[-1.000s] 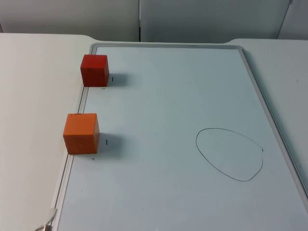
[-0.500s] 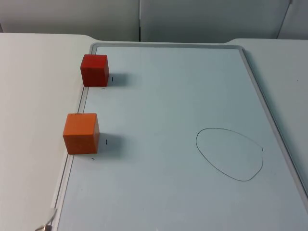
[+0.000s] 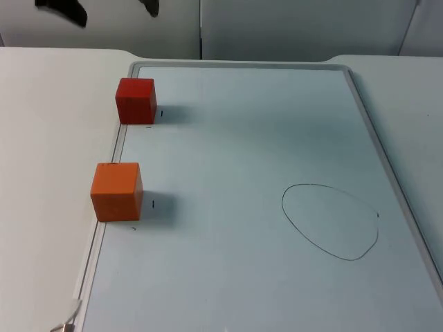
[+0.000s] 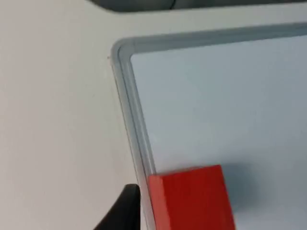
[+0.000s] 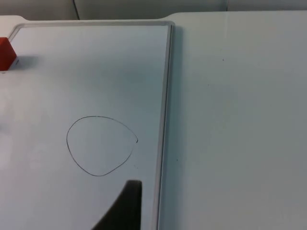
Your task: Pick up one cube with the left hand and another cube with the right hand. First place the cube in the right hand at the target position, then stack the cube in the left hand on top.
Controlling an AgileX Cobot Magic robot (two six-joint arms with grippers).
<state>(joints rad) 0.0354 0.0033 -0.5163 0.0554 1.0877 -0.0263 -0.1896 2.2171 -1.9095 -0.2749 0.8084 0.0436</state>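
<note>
A red cube (image 3: 136, 100) stands at the far left edge of the whiteboard, and the left wrist view shows the red cube (image 4: 192, 199) close below the camera. An orange cube (image 3: 117, 191) sits nearer on the same edge. A hand-drawn oval (image 3: 329, 221) marks the board's right half. My left gripper (image 3: 107, 7) hangs open above the table behind the red cube, its fingertips (image 3: 61, 8) wide apart and holding nothing. My right gripper (image 5: 122, 211) is held up outside the top view, with the red cube (image 5: 5, 53) far off.
The whiteboard's grey frame (image 3: 360, 104) lies flat on the white table (image 3: 41, 124). Small black tick marks sit beside each cube. A grey partition wall (image 3: 291, 28) closes the table's far side.
The left gripper has come into the top view at the upper left, behind the red cube. Neither cube has moved.
</note>
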